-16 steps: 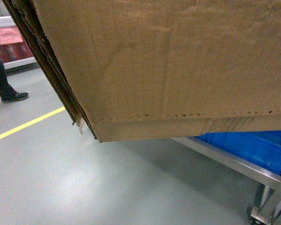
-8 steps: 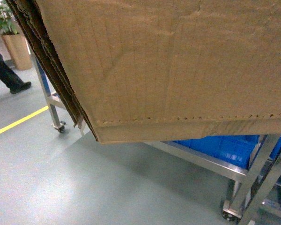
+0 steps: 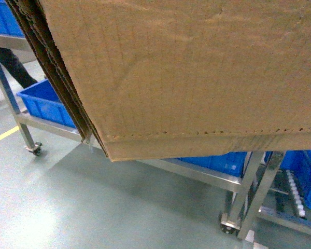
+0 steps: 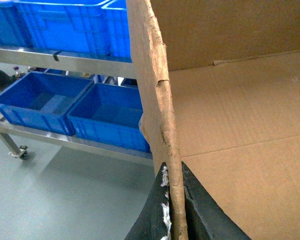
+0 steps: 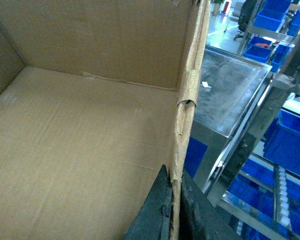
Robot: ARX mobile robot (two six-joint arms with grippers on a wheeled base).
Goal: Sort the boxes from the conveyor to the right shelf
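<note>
Together, I gripped the carton [image 3: 197, 72] with both end effectors: left end effector [image 4: 174, 200] and right end effector [image 5: 173, 210] each clenched on an opposite wall. Ahead lay the right shelf [image 3: 249, 181].

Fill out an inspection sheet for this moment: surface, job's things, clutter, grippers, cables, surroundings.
Surface: grey floor with a yellow line at the left edge; no conveyor in view.
Job's things: brown cardboard box held aloft, tilted, empty inside, edges ragged; steel rack on casters behind and below it.
Clutter: blue bins on the rack tiers.
Grippers: left gripper shut on the box's left wall; right gripper shut on its right wall, dark fingers on both faces.
Cables: nothing seen.
Surroundings: a person's leg behind the rack at left; a steel-topped table beyond the box.
</note>
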